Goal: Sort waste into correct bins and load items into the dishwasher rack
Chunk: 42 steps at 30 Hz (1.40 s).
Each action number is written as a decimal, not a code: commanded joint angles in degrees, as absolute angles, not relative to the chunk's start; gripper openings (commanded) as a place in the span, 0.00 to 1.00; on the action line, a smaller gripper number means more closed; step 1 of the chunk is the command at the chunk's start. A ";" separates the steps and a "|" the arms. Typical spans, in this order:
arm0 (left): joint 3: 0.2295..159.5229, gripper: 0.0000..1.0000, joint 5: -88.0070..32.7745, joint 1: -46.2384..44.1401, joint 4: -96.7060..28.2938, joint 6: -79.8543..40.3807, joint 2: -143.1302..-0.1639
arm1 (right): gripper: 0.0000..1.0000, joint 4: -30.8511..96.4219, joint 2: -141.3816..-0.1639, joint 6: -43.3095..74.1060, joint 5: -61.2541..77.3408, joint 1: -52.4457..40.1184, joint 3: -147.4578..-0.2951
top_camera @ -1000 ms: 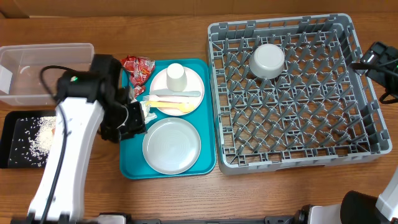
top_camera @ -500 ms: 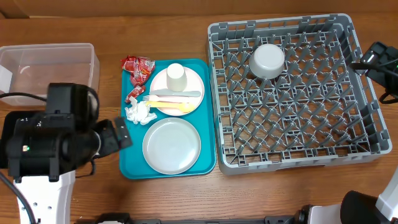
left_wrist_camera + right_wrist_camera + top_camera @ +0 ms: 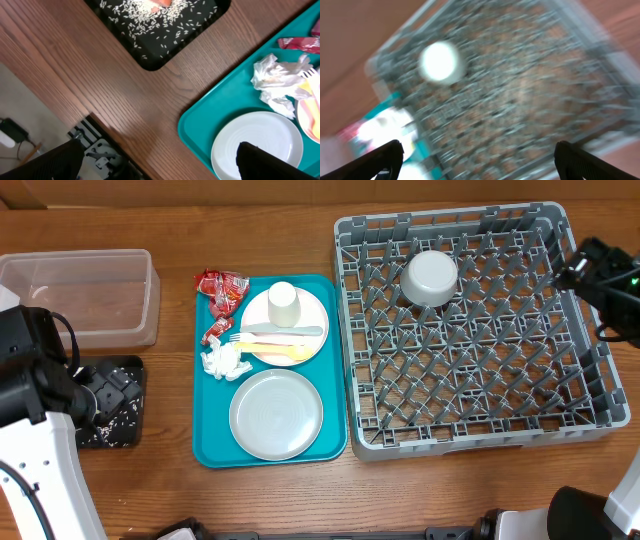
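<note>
Overhead view: left tool (image 3: 160, 161) hangs by the black tray (image 3: 130, 438) left of the teal tray (image 3: 212, 435), jaws wide apart, nothing in them; right tool (image 3: 480, 161) spread empty too. On the teal tray sits the napkin (image 3: 221, 361), and right of it the bowl (image 3: 430, 277) in the rack (image 3: 600, 395).

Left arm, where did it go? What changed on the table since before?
The left gripper pulled away from the teal tray, leftward to the black tray; its jaws stand open and empty. The napkin it covered now shows fully. The right arm edged toward the rack. Bowl, plates, cup, cutlery and wrappers stayed put.
</note>
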<state>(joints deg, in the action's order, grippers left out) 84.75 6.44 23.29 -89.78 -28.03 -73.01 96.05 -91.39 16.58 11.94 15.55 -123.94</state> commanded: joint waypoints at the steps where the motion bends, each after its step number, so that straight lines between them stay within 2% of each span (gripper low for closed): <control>1: 85.60 1.00 6.37 23.62 -89.76 -29.39 -74.00 | 1.00 96.18 -91.35 16.03 29.82 14.15 -123.74; 5: 85.60 1.00 6.50 23.62 -89.76 -29.34 -74.91 | 1.00 97.06 -91.33 11.90 27.51 7.03 -123.11; 9: 85.60 1.00 6.52 23.59 -89.73 -29.39 -75.33 | 0.98 97.06 -91.31 11.97 21.41 -4.60 -119.72; 14: 85.60 1.00 6.52 23.59 -89.71 -29.39 -75.40 | 0.95 94.89 -92.20 17.54 8.56 -20.18 -112.88; 15: 85.60 1.00 6.52 23.59 -89.73 -29.39 -75.40 | 0.93 93.06 -92.77 18.04 6.17 -24.58 -110.50; 21: 85.60 1.00 6.52 23.59 -89.71 -29.39 -75.40 | 0.79 80.20 -95.53 17.85 5.48 -36.71 -101.19; 28: 85.60 1.00 6.52 23.59 -89.71 -29.39 -75.37 | 0.79 70.00 -102.72 18.04 3.25 -42.68 -94.76; 42: 85.60 1.00 6.52 23.59 -89.71 -29.39 -75.40 | 0.73 63.42 -117.60 17.63 3.07 -44.42 -94.76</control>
